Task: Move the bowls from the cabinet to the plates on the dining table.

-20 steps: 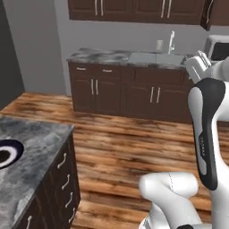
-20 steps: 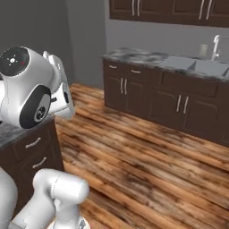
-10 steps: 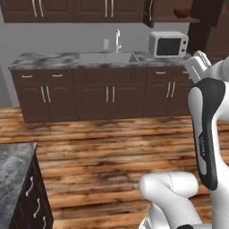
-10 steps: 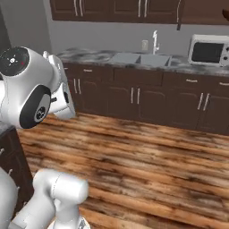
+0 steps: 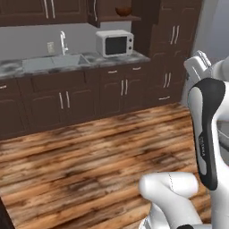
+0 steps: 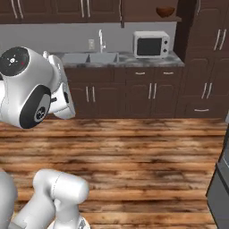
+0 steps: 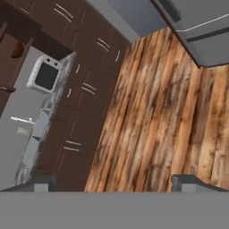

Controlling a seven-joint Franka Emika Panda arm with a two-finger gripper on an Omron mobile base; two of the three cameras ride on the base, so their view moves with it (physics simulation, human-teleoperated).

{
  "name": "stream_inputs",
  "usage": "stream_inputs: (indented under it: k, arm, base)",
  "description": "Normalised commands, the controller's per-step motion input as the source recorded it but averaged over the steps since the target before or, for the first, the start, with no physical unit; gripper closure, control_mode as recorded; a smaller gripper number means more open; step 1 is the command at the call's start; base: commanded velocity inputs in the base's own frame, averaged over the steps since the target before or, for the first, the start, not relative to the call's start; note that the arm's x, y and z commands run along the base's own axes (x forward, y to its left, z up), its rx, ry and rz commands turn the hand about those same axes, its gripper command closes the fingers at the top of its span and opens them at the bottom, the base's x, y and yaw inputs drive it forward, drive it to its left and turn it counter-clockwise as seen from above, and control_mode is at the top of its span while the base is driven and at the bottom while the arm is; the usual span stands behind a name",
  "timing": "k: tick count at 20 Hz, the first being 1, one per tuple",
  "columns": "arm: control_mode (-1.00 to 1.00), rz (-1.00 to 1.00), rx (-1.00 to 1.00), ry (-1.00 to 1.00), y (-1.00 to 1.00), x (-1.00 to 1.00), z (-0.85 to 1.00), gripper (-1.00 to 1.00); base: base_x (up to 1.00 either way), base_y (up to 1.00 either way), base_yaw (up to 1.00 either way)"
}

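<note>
Bowls: one seen, reddish-brown bowl [image 5: 123, 10] on open shelf above microwave. Microwave [image 5: 114, 43]: one, white, on counter [image 5: 138, 57]. Sink [image 5: 53, 62]: two basins side by side. Faucet [image 5: 63, 42]: one. Wall outlet [image 5: 50, 46]: one. Upper cabinet [image 5: 44, 11] bar handles: three in left base view. Tall cabinet [image 5: 172, 49]: one, right of microwave. End effector fingertips [image 7: 188, 182]: two, at bottom of hand view.

My two base cameras look forward from behind my arm, well back from the sink counter [image 5: 67, 62], both taking in the microwave [image 5: 115, 43] and wood floor [image 6: 147, 152]. My hand camera, rolled sideways, faces the same microwave and floor.
</note>
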Motion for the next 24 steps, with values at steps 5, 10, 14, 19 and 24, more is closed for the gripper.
stream_inputs:
  k: [5, 10, 14, 19, 24]
  arm:
    - [1.00, 0.00, 0.00, 0.00, 0.00, 0.00, 0.00, -1.00]
    - [1.00, 0.00, 0.00, 0.00, 0.00, 0.00, 0.00, -1.00]
    - [1.00, 0.00, 0.00, 0.00, 0.00, 0.00, 0.00, -1.00]
    - [1.00, 0.00, 0.00, 0.00, 0.00, 0.00, 0.00, -1.00]
    - [1.00, 0.00, 0.00, 0.00, 0.00, 0.00, 0.00, -1.00]
  base:
    - [0.07, 0.09, -0.47]
    - [0.74, 0.39, -0.22]
    - [1.00, 0.11, 0.00]
    - [1.00, -0.03, 0.02]
    - [1.00, -0.06, 0.07]
